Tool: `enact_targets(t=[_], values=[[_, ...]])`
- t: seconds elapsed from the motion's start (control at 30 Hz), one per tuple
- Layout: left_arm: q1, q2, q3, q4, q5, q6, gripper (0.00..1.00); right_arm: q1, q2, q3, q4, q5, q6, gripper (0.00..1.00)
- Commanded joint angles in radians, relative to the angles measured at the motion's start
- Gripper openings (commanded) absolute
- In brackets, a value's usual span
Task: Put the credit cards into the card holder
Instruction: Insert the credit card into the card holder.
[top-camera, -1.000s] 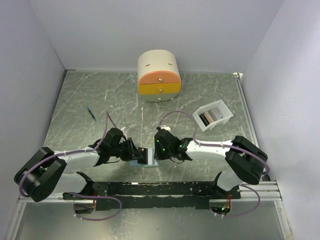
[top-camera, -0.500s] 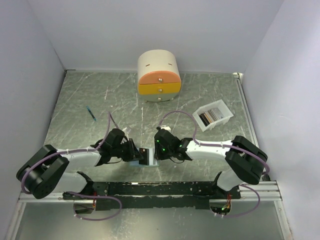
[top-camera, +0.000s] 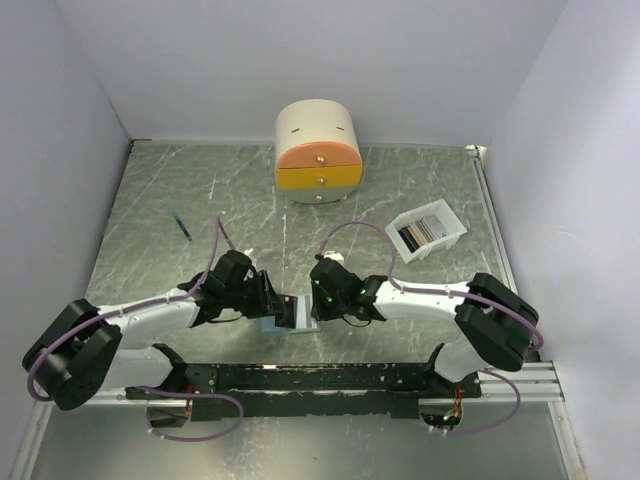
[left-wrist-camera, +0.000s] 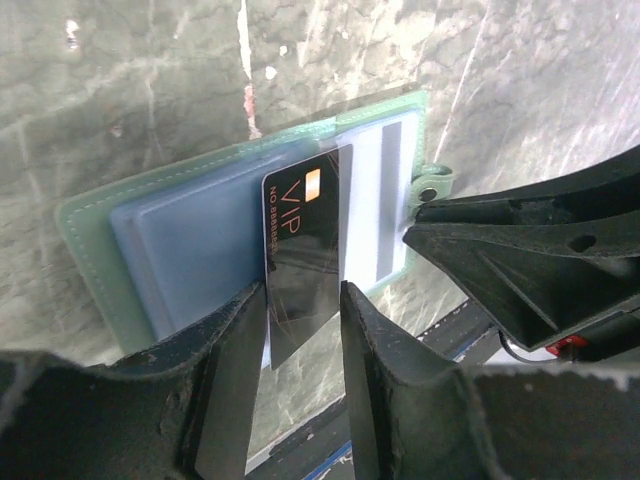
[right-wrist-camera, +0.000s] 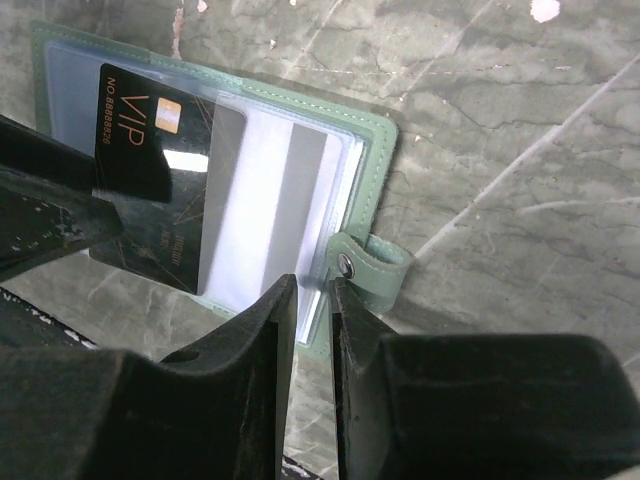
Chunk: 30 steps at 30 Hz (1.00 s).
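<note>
From above, the left gripper (top-camera: 280, 308) had hardly moved relative to the right gripper (top-camera: 312, 312) over the last second, and the left arm's elbow had swung outward. The two met over the card holder (top-camera: 285, 324), which lay open on the table (top-camera: 150, 200) just ahead of the arm bases. That looked like a push to seat a card. More credit cards (top-camera: 420, 232) waited in the white tray (top-camera: 452, 232), well apart to the right, so the task was far from done. The drawer box (top-camera: 318, 150) stood at the back.

In the left wrist view, a black VIP card (left-wrist-camera: 305, 260) lay between the left fingers (left-wrist-camera: 235, 370). Its right long edge was at the clear pocket on the white side and its near end stuck out past the holder's edge. The jaws stood about a card's width apart, and I could not tell whether they gripped it or merely flanked it. I judged the card only partly in.

In the right wrist view, the right jaws were narrow and appeared pinched on the holder's edge beside the snap tab (right-wrist-camera: 375, 265), pinning it. A pale striped card (right-wrist-camera: 270, 190) sat in the clear pocket under the black one. Gold lettering read "VIP" beside a chip square. Beside it ran a line beginning "NO" followed by mostly eights, whose last digits were too small to confirm.
</note>
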Motion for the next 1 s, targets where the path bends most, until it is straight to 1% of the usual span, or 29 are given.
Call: enact_targets(t=[0.0, 0.1, 0.47, 0.5, 0.6, 0.9, 0.97], values=[[-0.004, -0.026, 0.049, -0.142, -0.094, 0.035, 0.47, 0.003, -0.032, 0.026, -0.048, 0.036, -0.013, 0.20], [-0.004, -0.037, 0.060, -0.161, -0.108, 0.045, 0.49, 0.004, -0.039, 0.033, -0.056, 0.038, -0.014, 0.20], [-0.004, 0.013, 0.043, -0.075, -0.051, 0.035, 0.50, 0.004, -0.070, 0.046, -0.079, 0.038, -0.012, 0.21], [-0.004, 0.018, 0.043, -0.071, -0.047, 0.035, 0.50, 0.003, -0.071, 0.050, -0.086, 0.043, -0.013, 0.22], [-0.004, 0.028, 0.049, -0.066, -0.040, 0.034, 0.50, 0.003, -0.070, 0.054, -0.097, 0.054, -0.013, 0.30], [-0.004, 0.036, 0.020, -0.024, -0.011, 0.008, 0.48, 0.003, -0.023, 0.052, -0.081, 0.054, -0.021, 0.35], [-0.004, 0.035, 0.021, -0.025, -0.011, 0.007, 0.48, 0.004, -0.026, 0.049, -0.076, 0.052, -0.023, 0.38]])
